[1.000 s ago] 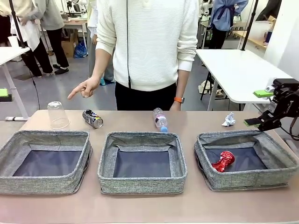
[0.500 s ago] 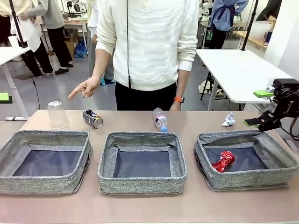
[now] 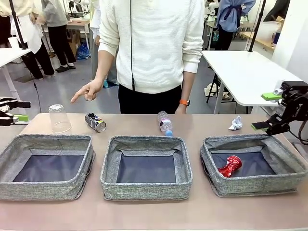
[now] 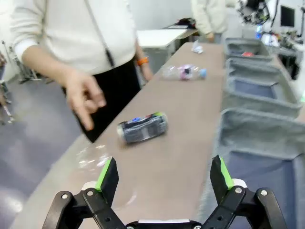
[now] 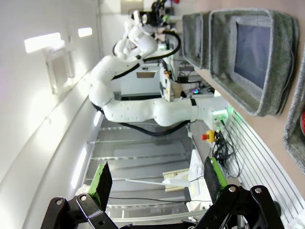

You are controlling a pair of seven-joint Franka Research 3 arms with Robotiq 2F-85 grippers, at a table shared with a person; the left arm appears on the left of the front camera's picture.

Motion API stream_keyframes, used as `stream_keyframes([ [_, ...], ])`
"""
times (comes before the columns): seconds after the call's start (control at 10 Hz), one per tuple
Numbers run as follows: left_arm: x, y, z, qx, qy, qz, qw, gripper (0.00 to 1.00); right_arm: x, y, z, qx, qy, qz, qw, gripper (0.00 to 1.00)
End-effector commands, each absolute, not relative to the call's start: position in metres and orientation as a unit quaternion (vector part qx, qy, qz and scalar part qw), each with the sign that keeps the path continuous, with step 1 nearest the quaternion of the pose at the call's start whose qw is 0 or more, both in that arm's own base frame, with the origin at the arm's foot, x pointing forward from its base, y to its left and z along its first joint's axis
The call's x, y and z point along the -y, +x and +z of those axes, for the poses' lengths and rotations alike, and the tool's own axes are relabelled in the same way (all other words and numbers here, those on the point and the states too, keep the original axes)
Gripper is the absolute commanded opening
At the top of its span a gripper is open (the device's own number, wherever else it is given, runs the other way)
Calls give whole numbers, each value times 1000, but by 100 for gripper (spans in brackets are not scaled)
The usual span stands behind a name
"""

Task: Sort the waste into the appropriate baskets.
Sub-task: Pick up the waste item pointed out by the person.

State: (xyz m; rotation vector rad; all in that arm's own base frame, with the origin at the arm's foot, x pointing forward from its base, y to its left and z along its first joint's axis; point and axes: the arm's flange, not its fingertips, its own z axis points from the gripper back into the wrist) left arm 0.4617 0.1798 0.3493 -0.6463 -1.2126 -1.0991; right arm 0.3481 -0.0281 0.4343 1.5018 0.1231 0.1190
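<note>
Three grey woven baskets stand in a row: left [image 3: 45,139], middle [image 3: 147,142], right [image 3: 254,140]. A crushed red can [image 3: 230,166] lies in the right one. Behind them on the table are a clear cup [image 3: 59,118] upside down, a dark printed can [image 3: 95,121] on its side, a blue-capped bottle [image 3: 165,122] and a white paper ball [image 3: 235,123]. My left gripper [image 3: 13,110] hangs open at the table's far left, facing the dark can [image 4: 143,128] from a distance. My right gripper [image 3: 265,111] is open above the right basket's far corner. The person's hand [image 3: 86,91] points down toward the cup and can.
The person stands at the far edge behind the middle basket. A white table [image 3: 245,72] is at the back right. In the right wrist view the left arm [image 5: 143,109] and the baskets [image 5: 252,47] appear sideways.
My left gripper has come into the front view from the left edge, moving right toward the cup. The right arm and the waste have not moved.
</note>
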Motion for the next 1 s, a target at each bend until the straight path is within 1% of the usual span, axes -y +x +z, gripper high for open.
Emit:
stream_keyframes([
  [0.0, -171, 443, 363, 515, -320, -471, 640, 100, 28, 349, 440, -61, 686, 49, 724, 100],
  [0.2, -171, 443, 363, 515, -320, -471, 640, 100, 28, 349, 440, -61, 686, 49, 724, 100],
  [0.3, -178, 461, 348, 526, -293, -480, 638, 100, 28, 349, 440, -61, 686, 49, 724, 100],
  [0.4, -186, 485, 342, 517, -298, -476, 646, 100, 28, 349, 440, -61, 686, 49, 724, 100],
  [0.6, -187, 516, 333, 483, -291, -499, 658, 100, 28, 349, 440, -61, 686, 49, 724, 100],
  [0.7, -188, 528, 333, 477, -290, -499, 663, 100, 28, 349, 440, -61, 686, 49, 724, 100],
  [0.8, -188, 542, 331, 468, -273, -500, 676, 100, 28, 349, 440, -61, 686, 49, 724, 100],
  [0.9, -189, 560, 323, 447, -277, -500, 688, 100, 28, 349, 440, -61, 686, 49, 724, 100],
])
